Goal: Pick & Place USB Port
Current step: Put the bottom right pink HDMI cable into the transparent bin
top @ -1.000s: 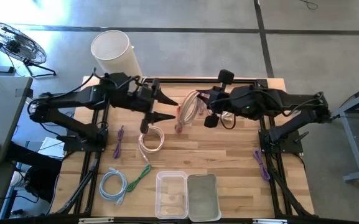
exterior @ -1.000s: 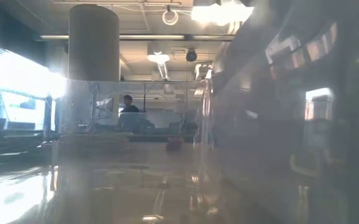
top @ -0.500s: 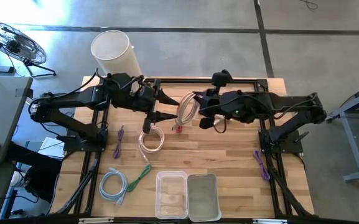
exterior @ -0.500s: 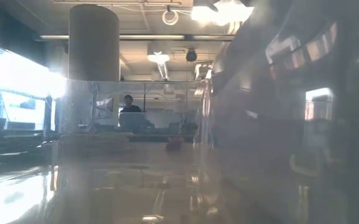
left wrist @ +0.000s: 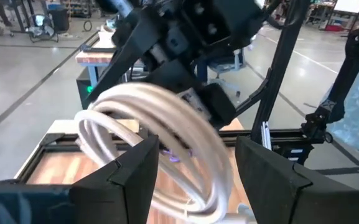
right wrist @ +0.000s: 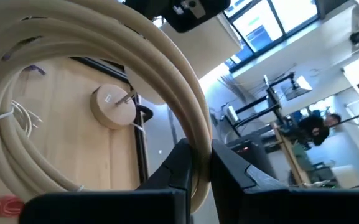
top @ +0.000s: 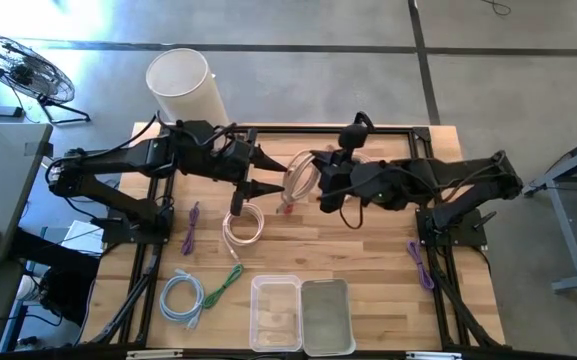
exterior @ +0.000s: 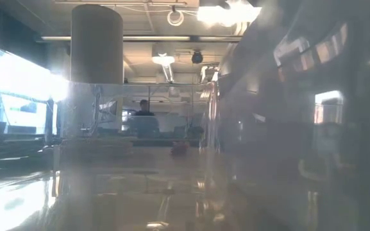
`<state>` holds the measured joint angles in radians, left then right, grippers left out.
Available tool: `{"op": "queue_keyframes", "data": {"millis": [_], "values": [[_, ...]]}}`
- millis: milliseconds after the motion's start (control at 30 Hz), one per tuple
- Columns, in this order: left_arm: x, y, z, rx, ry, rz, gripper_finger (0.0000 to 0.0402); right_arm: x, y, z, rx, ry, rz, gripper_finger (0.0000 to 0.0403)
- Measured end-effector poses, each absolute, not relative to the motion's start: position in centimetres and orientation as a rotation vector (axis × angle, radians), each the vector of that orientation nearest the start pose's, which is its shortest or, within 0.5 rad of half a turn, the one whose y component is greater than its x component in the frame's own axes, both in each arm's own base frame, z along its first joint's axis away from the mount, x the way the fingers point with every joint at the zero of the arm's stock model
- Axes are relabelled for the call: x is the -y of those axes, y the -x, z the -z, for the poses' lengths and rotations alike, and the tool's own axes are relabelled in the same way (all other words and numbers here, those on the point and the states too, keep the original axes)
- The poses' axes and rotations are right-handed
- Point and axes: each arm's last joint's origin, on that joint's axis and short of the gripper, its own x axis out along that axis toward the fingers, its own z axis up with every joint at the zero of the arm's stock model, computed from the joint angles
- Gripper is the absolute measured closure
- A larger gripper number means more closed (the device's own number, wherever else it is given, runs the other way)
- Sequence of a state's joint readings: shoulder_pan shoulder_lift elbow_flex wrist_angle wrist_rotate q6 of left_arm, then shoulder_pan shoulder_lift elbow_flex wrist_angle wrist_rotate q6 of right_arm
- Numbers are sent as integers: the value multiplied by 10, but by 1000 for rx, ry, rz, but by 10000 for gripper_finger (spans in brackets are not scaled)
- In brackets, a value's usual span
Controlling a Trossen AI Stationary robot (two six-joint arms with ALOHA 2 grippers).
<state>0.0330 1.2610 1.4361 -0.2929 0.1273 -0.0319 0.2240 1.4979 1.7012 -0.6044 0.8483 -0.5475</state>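
Note:
A coiled white cable point(top: 298, 178) hangs above the middle of the table, and my right gripper point(top: 315, 180) is shut on it. In the right wrist view the coil point(right wrist: 104, 68) arcs away from the fingers. My left gripper point(top: 274, 173) stands open just left of the coil, fingers level and pointing at it. In the left wrist view the coil point(left wrist: 167, 124) hangs right in front of its fingers, and I cannot tell whether they touch. A second white coil point(top: 243, 225) lies flat on the wood below. My right gripper pinches several strands of the coil's loop point(right wrist: 199, 140) between its two fingers, which come nearly level from the table's right side and lie across the strands. The coil is lifted clear of the table and stands on edge, with a separate red item lying on the table below.
A white cylindrical bin point(top: 183, 85) stands at the far left. A clear box point(top: 276, 312) and its lid point(top: 328, 316) sit at the near edge. Purple cables point(top: 190, 228) point(top: 420, 265), a green cable point(top: 226, 280) and a light blue coil point(top: 183, 298) lie on the table.
My right gripper has stayed nearly in place and has rolled at the wrist. The held coil turned with it, clear of the table, and still hangs close before the left fingers.

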Motion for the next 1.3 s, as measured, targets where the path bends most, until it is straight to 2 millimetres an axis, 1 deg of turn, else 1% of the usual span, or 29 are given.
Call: {"op": "queue_keyframes", "data": {"millis": [133, 333, 600, 800, 1067, 1300], "values": [[-5, -266, -446, -116, 44, 89, 193, -52, -306, -444, -496, 759, 526, 376], [-5, -266, -446, -116, 43, 88, 193, -54, -305, -446, -489, 775, 551, 376], [-5, -264, -446, -117, 26, 86, 193, -53, -300, -436, -573, 764, 583, 376], [-5, -260, -450, -93, 12, 88, 193, -54, -300, -437, -569, 751, 599, 376], [-4, -260, -447, -126, 20, 114, 193, -59, -303, -443, -522, 805, 584, 377], [-4, -260, -444, -152, 20, 113, 192, -66, -303, -445, -510, 858, 542, 377]]}}
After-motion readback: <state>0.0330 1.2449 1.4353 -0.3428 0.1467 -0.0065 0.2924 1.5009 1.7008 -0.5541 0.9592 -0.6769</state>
